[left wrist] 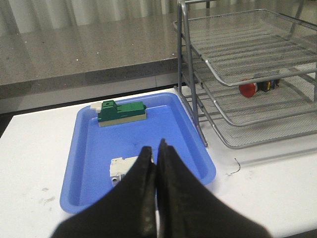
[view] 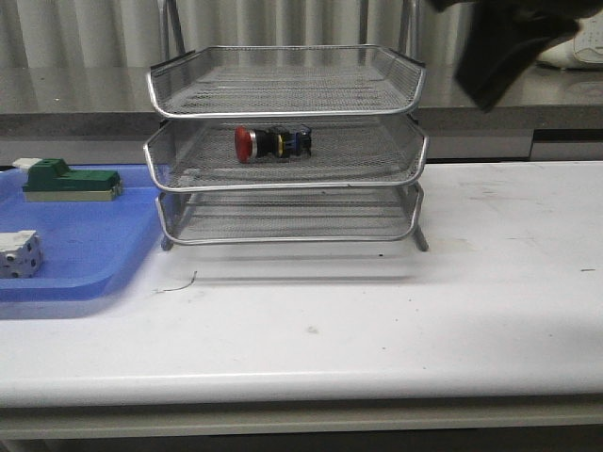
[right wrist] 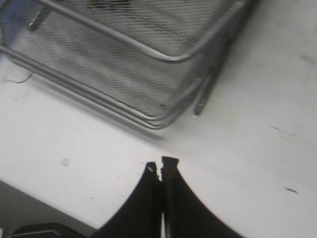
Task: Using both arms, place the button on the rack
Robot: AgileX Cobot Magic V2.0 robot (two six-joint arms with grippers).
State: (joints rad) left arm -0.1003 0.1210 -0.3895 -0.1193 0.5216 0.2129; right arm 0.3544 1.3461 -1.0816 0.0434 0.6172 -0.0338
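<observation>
The button point(view: 271, 143) lies on its side in the middle tray of the silver wire rack point(view: 396, 94), red head pointing left. The left wrist view also shows the button point(left wrist: 257, 87) inside the rack point(left wrist: 237, 74). My left gripper point(left wrist: 156, 151) hangs shut and empty above the blue tray, well to the left of the rack. My right gripper point(right wrist: 159, 166) is shut and empty over the white table, off the corner of the rack point(right wrist: 163, 119). A black part of the right arm point(view: 509, 42) shows at the top right of the front view.
A flat blue tray point(view: 94, 268) sits left of the rack and holds a green block point(view: 71, 179) and a white block point(view: 19, 252). In the left wrist view the blue tray point(left wrist: 84, 163) holds the green block point(left wrist: 121, 112) and the white block point(left wrist: 121, 166). A thin wire scrap point(view: 179, 282) lies on the white table.
</observation>
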